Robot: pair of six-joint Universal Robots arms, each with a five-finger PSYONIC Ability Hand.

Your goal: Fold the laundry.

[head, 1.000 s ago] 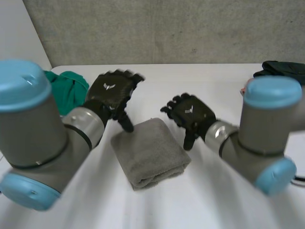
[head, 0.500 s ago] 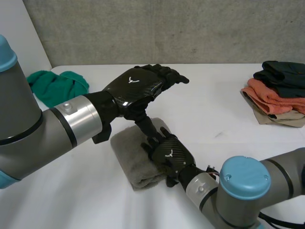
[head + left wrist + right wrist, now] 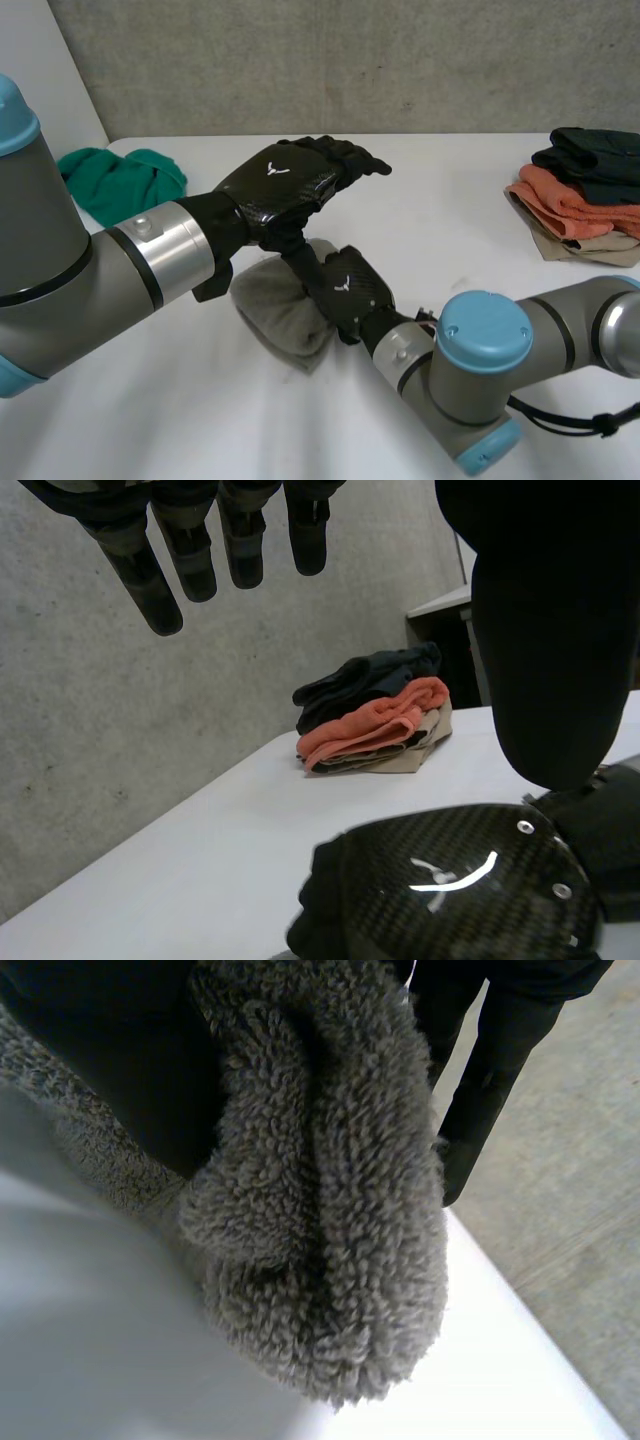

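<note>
Since half a second ago our right hand (image 3: pixel 348 297) has slid farther across the grey towel (image 3: pixel 272 318), toward our left hand (image 3: pixel 285 180), and the towel's right side has bunched up under it. We see the right hand grasping the towel: in the right wrist view a thick fold of it is clamped within the hand's curl. The towel lies in the middle of the desk (image 3: pixel 450 230), between our two arms. Its long axis runs diagonally, from a far end by the left thumb to a near end pointing toward the robot's side of the desk. Our left hand hovers above that far end, released, its fingers (image 3: pixel 190 540) straight and its thumb pointing down just beside the right hand. A green cloth (image 3: pixel 125 180) lies at the far left, and a stack of folded clothes (image 3: pixel 575 205) sits well apart at the far right.
</note>
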